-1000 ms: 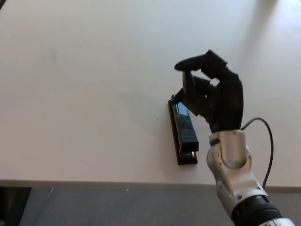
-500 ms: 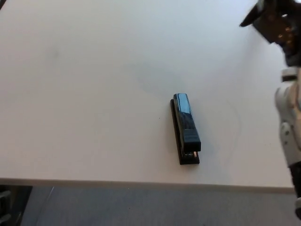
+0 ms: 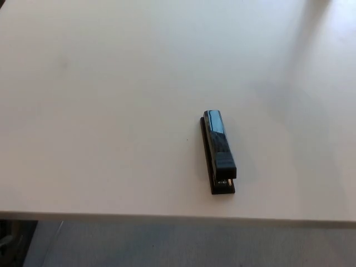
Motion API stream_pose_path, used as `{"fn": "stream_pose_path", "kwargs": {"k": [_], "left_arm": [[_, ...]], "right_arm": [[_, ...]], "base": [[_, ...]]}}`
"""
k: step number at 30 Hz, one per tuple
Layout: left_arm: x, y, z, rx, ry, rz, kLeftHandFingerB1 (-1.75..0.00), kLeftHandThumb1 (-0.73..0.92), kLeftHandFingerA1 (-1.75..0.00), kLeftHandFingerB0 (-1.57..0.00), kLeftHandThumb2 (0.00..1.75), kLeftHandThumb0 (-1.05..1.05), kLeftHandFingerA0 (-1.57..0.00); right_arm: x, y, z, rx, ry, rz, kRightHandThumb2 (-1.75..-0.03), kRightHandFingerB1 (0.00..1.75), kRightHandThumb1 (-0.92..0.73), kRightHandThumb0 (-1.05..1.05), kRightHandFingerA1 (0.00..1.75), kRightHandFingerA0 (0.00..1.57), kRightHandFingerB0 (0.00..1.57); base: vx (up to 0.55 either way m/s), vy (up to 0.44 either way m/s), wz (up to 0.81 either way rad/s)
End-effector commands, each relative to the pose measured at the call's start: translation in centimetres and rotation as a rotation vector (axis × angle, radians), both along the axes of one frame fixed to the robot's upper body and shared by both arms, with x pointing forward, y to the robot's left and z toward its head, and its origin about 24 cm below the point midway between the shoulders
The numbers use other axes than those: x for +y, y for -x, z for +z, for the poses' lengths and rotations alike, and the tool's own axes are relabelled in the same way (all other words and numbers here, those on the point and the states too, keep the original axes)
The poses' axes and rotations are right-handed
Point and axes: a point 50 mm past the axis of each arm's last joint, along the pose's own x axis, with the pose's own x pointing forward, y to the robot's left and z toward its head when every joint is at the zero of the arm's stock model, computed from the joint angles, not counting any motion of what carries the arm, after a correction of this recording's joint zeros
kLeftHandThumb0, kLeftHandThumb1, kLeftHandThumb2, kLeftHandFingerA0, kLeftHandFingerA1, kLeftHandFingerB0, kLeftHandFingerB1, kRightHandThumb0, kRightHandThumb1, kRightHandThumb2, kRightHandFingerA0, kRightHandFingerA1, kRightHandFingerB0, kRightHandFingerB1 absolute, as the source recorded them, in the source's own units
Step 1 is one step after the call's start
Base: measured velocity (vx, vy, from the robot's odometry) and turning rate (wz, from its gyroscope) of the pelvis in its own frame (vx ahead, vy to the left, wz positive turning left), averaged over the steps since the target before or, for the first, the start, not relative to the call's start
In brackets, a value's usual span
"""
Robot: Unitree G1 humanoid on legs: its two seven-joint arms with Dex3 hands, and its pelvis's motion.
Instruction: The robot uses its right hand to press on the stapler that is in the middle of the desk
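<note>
Stapler (image 3: 218, 151): long, narrow, glossy black bar on a flat base, lying lengthwise on the matte white desk (image 3: 111, 111), near the desk's front edge, right of centre. Neither hand in frame, so can't tell finger state

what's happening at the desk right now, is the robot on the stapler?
Nothing is touching the stapler at this moment. It lies alone on the white desk, near the front edge, long axis running roughly front to back. Neither robot hand is in the head view. A second ago the right hand was on the stapler's far end; it has since pulled away to the right and out of frame.
</note>
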Motion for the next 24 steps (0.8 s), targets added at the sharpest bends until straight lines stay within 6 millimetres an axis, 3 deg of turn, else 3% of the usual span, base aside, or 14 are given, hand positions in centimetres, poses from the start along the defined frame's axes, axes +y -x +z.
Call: {"fn": "stream_pose_path", "kwargs": {"k": [1,3,4,6,9,11,16,19,20,21,22,23,24], "left_arm": [[2.8,0.0,1.3,0.038,-0.058,0.099,-0.19,0.92,-0.22,-0.02,0.91,-0.46,-0.04],[2.8,0.3,1.3,0.025,-0.053,0.095,-0.18,0.92,-0.20,-0.03,0.90,-0.47,-0.02],[2.8,0.3,1.3,0.025,-0.053,0.096,-0.18,0.92,-0.20,-0.03,0.90,-0.47,-0.02],[2.9,0.4,1.3,0.034,-0.060,0.093,-0.16,0.92,-0.17,-0.02,0.89,-0.47,-0.02],[3.0,0.6,1.2,0.045,-0.059,0.104,-0.17,0.92,-0.17,-0.02,0.87,-0.48,-0.02],[2.9,0.8,1.0,0.049,-0.049,0.107,-0.17,0.92,-0.18,0.00,0.86,-0.43,0.00],[2.9,1.0,0.8,0.060,-0.039,0.108,-0.16,0.92,-0.20,-0.01,0.89,-0.50,-0.01],[2.9,1.0,0.8,0.068,-0.043,0.098,-0.16,0.92,-0.19,0.00,0.87,-0.44,0.00],[2.9,1.0,0.7,0.075,-0.044,0.105,-0.14,0.92,-0.18,0.00,0.86,-0.47,-0.01],[2.9,1.0,0.7,0.076,-0.044,0.105,-0.14,0.92,-0.18,0.00,0.86,-0.47,-0.01],[2.9,1.0,0.8,0.074,-0.046,0.096,-0.21,0.84,-0.24,0.00,1.03,-0.57,0.00],[2.9,1.0,0.8,0.070,-0.048,0.090,-0.20,0.84,-0.22,0.00,1.02,-0.57,0.00],[2.9,1.0,0.8,0.066,-0.042,0.096,-0.21,0.83,-0.22,0.00,1.02,-0.57,0.00]], "right_arm": [[-10.7,9.8,-3.9,0.186,-0.297,-0.338,-1.09,1.03,-0.50,-0.24,1.24,1.35,0.92],[-12.1,11.8,-6.3,0.209,-0.359,-0.370,-1.09,1.07,-0.51,-0.22,1.25,1.35,0.94],[-12.2,11.9,-6.4,0.211,-0.362,-0.370,-1.09,1.07,-0.51,-0.22,1.25,1.35,0.94],[-12.9,13.1,-8.3,0.256,-0.419,-0.411,-0.85,1.26,-0.66,-0.30,1.27,1.34,0.81],[-13.4,14.6,-11.5,0.335,-0.472,-0.469,-0.92,1.29,-0.61,-0.26,1.31,1.32,0.80],[-13.4,15.8,-14.8,0.409,-0.530,-0.504,-0.77,1.22,-0.72,-0.28,1.25,1.32,0.77],[-12.4,17.9,-21.4,0.632,-0.666,-0.590,-0.87,1.26,-0.64,-0.24,1.20,1.33,0.87],[-11.2,19.1,-24.7,0.749,-0.746,-0.596,-0.83,1.26,-0.67,-0.23,1.21,1.32,0.86],[-9.9,19.7,-27.3,0.882,-0.788,-0.623,-0.66,1.20,-0.75,-0.29,1.22,1.26,0.82],[-9.7,19.9,-27.5,0.897,-0.793,-0.627,-0.66,1.20,-0.75,-0.29,1.22,1.26,0.82],[-8.6,20.1,-29.4,1.075,-0.771,-0.653,-0.62,0.87,-0.76,-0.31,0.99,1.26,0.85],[-8.0,20.2,-30.2,1.146,-0.765,-0.665,-0.62,0.70,-0.75,-0.29,0.96,1.24,0.84],[-7.4,20.3,-31.0,1.180,-0.778,-0.651,-0.62,0.69,-0.75,-0.23,0.99,1.22,0.81]], "base": [[0.00,0.000,0.00],[0.00,0.000,0.00],[0.00,0.000,0.00],[0.00,0.000,0.00],[0.00,0.000,0.00],[0.00,0.000,0.00],[0.00,0.000,0.00],[0.00,0.000,0.00],[0.00,0.000,0.00],[0.00,0.000,0.00],[0.00,0.000,0.00],[0.00,0.000,0.00],[0.00,0.000,0.00]]}}
